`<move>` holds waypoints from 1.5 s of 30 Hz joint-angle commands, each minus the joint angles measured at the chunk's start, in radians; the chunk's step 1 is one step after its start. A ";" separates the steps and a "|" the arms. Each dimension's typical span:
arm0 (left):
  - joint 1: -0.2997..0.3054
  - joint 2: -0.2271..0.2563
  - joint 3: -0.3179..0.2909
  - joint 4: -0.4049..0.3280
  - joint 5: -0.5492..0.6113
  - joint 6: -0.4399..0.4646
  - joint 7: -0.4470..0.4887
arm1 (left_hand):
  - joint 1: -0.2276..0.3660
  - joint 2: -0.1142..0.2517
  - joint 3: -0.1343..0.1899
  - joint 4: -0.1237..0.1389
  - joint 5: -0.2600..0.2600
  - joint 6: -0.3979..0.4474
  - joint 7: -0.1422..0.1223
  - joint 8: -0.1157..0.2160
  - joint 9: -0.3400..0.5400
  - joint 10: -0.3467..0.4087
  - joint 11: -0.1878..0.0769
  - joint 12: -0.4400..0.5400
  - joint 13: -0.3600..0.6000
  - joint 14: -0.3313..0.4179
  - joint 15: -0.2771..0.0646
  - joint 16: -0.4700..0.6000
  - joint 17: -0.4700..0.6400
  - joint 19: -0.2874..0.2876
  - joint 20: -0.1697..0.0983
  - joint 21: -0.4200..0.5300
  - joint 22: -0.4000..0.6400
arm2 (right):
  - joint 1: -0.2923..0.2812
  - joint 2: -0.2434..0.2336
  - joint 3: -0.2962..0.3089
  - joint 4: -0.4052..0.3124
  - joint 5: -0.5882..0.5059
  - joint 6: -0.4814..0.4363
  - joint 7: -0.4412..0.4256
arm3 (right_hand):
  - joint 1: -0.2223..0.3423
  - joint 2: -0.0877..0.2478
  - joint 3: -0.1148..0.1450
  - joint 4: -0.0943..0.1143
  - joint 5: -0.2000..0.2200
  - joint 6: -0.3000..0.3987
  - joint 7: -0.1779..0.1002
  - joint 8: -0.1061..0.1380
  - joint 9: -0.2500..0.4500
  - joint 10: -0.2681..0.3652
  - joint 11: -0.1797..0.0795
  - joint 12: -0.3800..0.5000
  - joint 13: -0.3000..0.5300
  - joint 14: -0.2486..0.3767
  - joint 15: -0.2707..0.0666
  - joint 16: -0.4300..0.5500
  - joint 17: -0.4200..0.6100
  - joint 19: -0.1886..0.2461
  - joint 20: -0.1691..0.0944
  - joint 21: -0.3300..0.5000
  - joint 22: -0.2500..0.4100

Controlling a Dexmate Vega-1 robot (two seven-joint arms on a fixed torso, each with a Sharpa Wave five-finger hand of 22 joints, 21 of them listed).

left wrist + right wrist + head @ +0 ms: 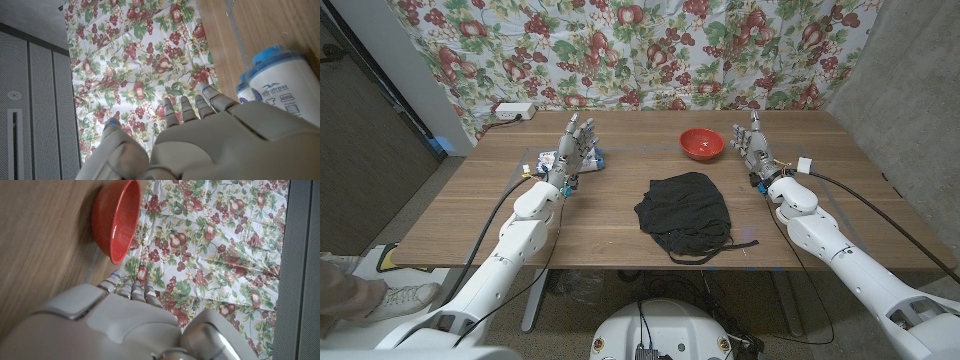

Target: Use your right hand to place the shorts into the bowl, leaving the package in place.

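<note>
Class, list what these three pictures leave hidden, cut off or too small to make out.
- Package, head view: mostly hidden behind the left hand; its label is too small to read.
- Package, left wrist view: cut off by the edge.
- Bowl, right wrist view: its top is cut off.
- Shorts, head view: black folds hide their shape.

A fruit-patterned cloth [620, 50] hangs behind the wooden table [620, 235]. A white power strip [512, 111] lies at the table's far left corner. At the lower left edge, what looks like a person's shoe [405, 297] shows.
</note>
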 commanded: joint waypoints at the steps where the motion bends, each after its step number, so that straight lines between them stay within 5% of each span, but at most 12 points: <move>1: 0.003 -0.009 -0.008 0.002 0.025 -0.028 -0.019 | 0.011 -0.001 -0.004 -0.004 0.007 -0.005 -0.003 -0.005 0.001 -0.009 -0.002 -0.004 0.003 -0.013 -0.029 -0.004 0.002 -0.006 0.005 -0.006 0.002 | -0.010 -0.026 -0.010 -0.038 -0.035 -0.014 -0.015 | 0.011 -0.003 -0.002 -0.006 0.007 -0.006 0.012 0.001 0.005 -0.008 0.003 -0.003 0.003 -0.011 0.000 0.000 0.004 -0.011 0.005 -0.002 0.003; 7: -0.009 -0.015 0.006 0.022 0.038 -0.044 -0.027 | 0.010 -0.002 -0.008 -0.004 0.008 0.003 -0.020 -0.004 0.001 -0.032 -0.005 -0.011 0.003 -0.034 -0.019 -0.006 0.002 -0.030 0.062 -0.010 0.002 | -0.038 -0.065 -0.008 -0.095 -0.067 -0.029 -0.038 | 0.015 -0.006 -0.003 -0.009 0.009 -0.016 0.009 0.001 0.005 -0.014 0.005 -0.003 0.003 -0.019 0.001 -0.001 0.004 -0.017 0.007 -0.003 0.003; 15: -0.006 -0.016 0.014 0.011 0.048 -0.047 -0.015 | 0.009 -0.002 -0.010 -0.004 0.008 -0.007 -0.024 -0.010 0.000 -0.036 -0.006 -0.011 0.003 -0.040 -0.019 -0.006 0.002 -0.036 0.068 -0.009 0.002 | -0.067 -0.097 -0.002 -0.147 -0.082 -0.047 -0.056 | 0.022 -0.013 -0.005 -0.015 0.011 -0.026 0.003 0.001 0.005 -0.022 0.005 -0.004 0.003 -0.027 0.001 -0.001 0.004 -0.026 0.010 -0.004 0.003; 20: 0.036 0.014 0.012 -0.062 0.064 -0.033 0.011 | 0.009 -0.003 -0.012 -0.004 0.008 -0.026 -0.025 -0.018 0.000 -0.040 -0.005 -0.011 0.003 -0.049 -0.015 -0.006 0.002 -0.041 0.071 -0.009 0.002 | -0.083 -0.127 -0.006 -0.192 -0.116 -0.069 -0.076 | 0.027 -0.014 -0.004 -0.019 0.013 -0.031 -0.006 0.001 0.005 -0.021 0.000 -0.002 0.003 -0.030 -0.001 -0.001 0.003 -0.028 0.012 -0.003 0.003; 25: 0.068 0.023 0.008 -0.097 0.052 -0.022 0.031 | 0.008 -0.003 -0.014 -0.004 0.008 -0.029 -0.025 -0.019 0.000 -0.043 -0.004 -0.011 0.003 -0.054 -0.013 -0.007 0.002 -0.043 0.072 -0.008 0.002 | -0.097 -0.135 -0.008 -0.215 -0.123 -0.081 -0.085 | 0.043 -0.011 0.000 -0.028 0.018 -0.026 -0.036 0.009 0.004 -0.012 -0.024 0.005 0.003 -0.034 -0.014 0.001 0.003 -0.031 0.013 -0.001 0.003; 45: 0.108 0.044 0.003 -0.122 0.037 -0.034 0.048 | 0.004 -0.004 -0.018 -0.003 0.008 -0.024 -0.015 -0.016 0.000 -0.043 -0.001 -0.009 0.003 -0.058 -0.007 -0.004 0.002 -0.044 0.073 -0.005 0.002 | -0.140 -0.203 -0.030 -0.351 -0.234 -0.157 -0.133 | 0.060 -0.011 0.003 -0.038 0.025 -0.025 -0.036 0.012 0.004 -0.026 -0.031 0.002 0.003 -0.056 -0.024 -0.003 0.003 -0.051 0.004 -0.004 0.003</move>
